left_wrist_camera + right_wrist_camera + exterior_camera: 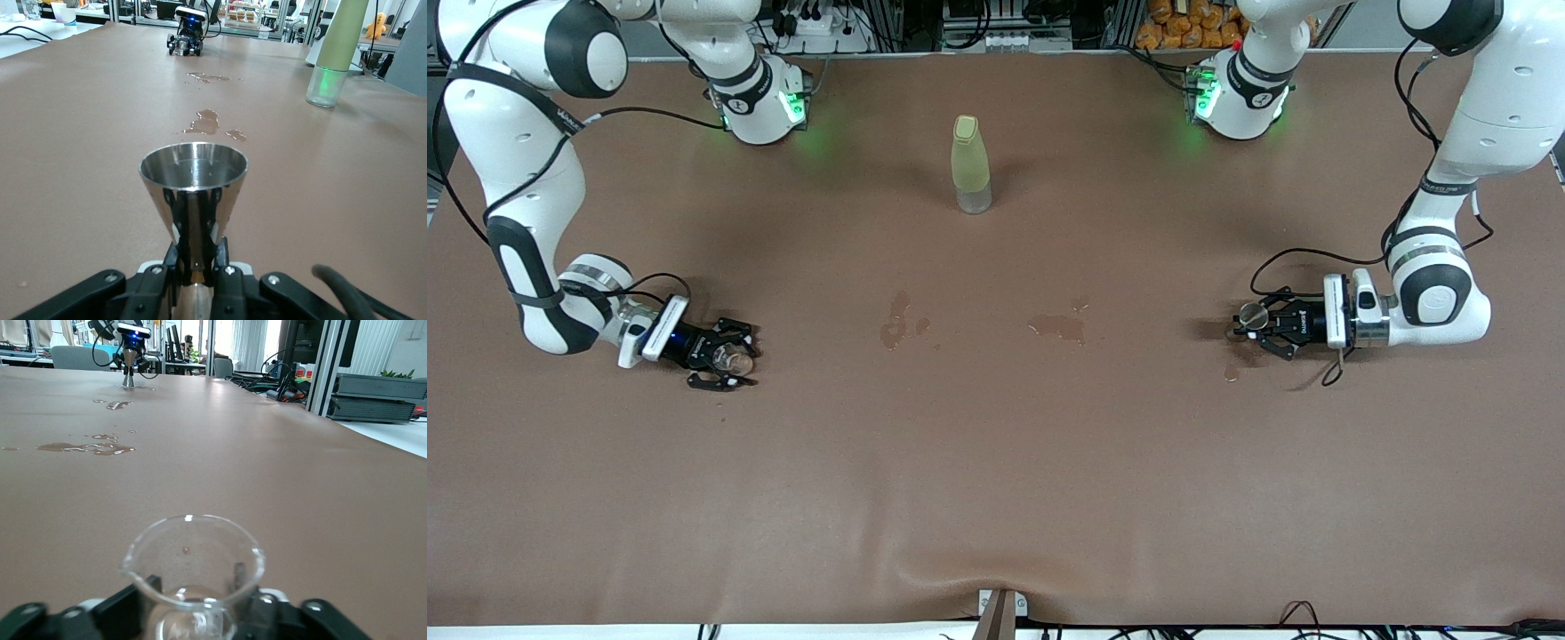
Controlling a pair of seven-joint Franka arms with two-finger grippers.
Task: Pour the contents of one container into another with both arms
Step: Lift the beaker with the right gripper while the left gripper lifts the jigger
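The steel jigger stands upright at table level near the left arm's end, and my left gripper is shut on its narrow waist. In the left wrist view the jigger shows its open upper cone just past the left gripper. The tiny clear glass cup is at the right arm's end, with my right gripper closing on it low at the table. From the right wrist the glass cup rises between the right gripper's fingers, its rim up.
A tall yellow-green bottle stands mid-table, farther from the front camera than both grippers. Wet spills lie on the brown table cover between the grippers, and a small one lies by the jigger.
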